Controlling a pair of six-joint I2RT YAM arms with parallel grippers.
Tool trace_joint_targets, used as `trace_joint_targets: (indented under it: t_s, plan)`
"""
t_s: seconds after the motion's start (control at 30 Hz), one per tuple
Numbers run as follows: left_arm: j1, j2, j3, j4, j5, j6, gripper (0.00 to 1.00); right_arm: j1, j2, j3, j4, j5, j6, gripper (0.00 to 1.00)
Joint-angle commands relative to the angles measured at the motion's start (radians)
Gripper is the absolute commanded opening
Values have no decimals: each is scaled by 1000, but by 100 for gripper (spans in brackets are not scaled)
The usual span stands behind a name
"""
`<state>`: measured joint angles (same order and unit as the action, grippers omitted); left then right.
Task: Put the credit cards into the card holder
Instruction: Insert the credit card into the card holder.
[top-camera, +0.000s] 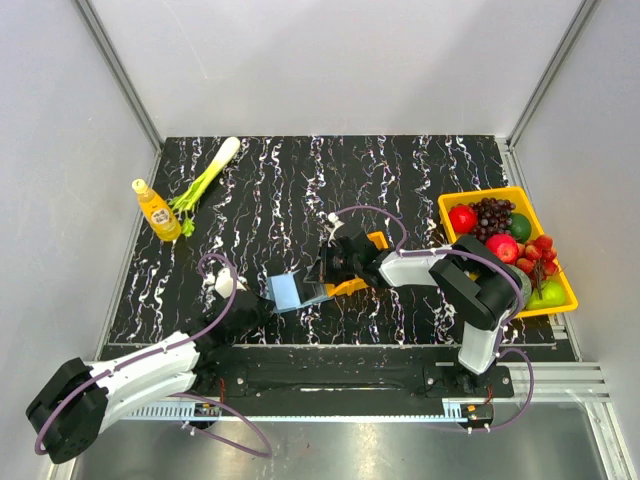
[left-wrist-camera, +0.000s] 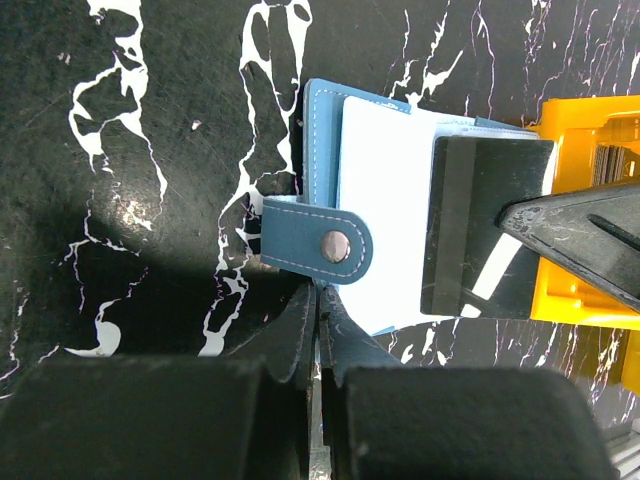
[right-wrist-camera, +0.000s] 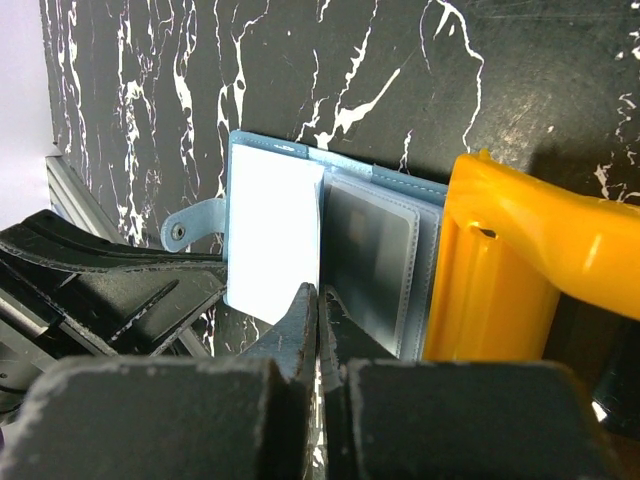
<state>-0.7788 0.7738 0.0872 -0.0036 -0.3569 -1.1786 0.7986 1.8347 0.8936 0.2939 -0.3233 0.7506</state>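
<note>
Right jaws are clamping a card (left-wrist-camera: 485, 215), pinched shut on it from the tray side. The card is standing on edge with its dark face toward my left arm. The holder (left-wrist-camera: 322, 140) is lying open on the tabletop (top-camera: 300, 190) between both arms, right against the orange tray (left-wrist-camera: 590, 140). Left jaws are sitting closed, tips touching the holder's near edge just under the snap tab (left-wrist-camera: 318, 245). I can't tell whether they're pinching the flap or only pressing on it.

Key relation: in the right wrist view the card is showing edge-on, straight ahead of the right jaws. Its line is running along the seam where the pale page (right-wrist-camera: 270, 235) is meeting the clear sleeve (right-wrist-camera: 375, 255). So the card is sitting over the middle of the holder, parallel to that seam and not across it. The sleeve is lying on the tray side of the card, the pale page on the left-arm side.

I'm reading this as mid-insertion: the card is at the pocket, not in it. The next move is probably calling for tipping the card toward the sleeve and sliding it in. The right arm is doing that work and the left is only steadying. The risk I'm seeing is the holder shifting against the tray if the left isn't gripping.
</note>
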Motion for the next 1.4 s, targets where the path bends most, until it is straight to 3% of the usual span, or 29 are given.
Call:
trace_joint_targets:
  t_s: [0.0, 0.47, 1.37]
  plan:
    - [3, -7, -1, 19, -19, 8, 0, 14, 15, 22, 28, 0, 4, 0]
    - [4, -14, -3, 14, -17, 7, 0, 27, -114, 67, -71, 73, -56, 0]
    - [4, -11, -7, 24, -19, 2, 0, 27, 40, 28, -12, 35, -28, 0]
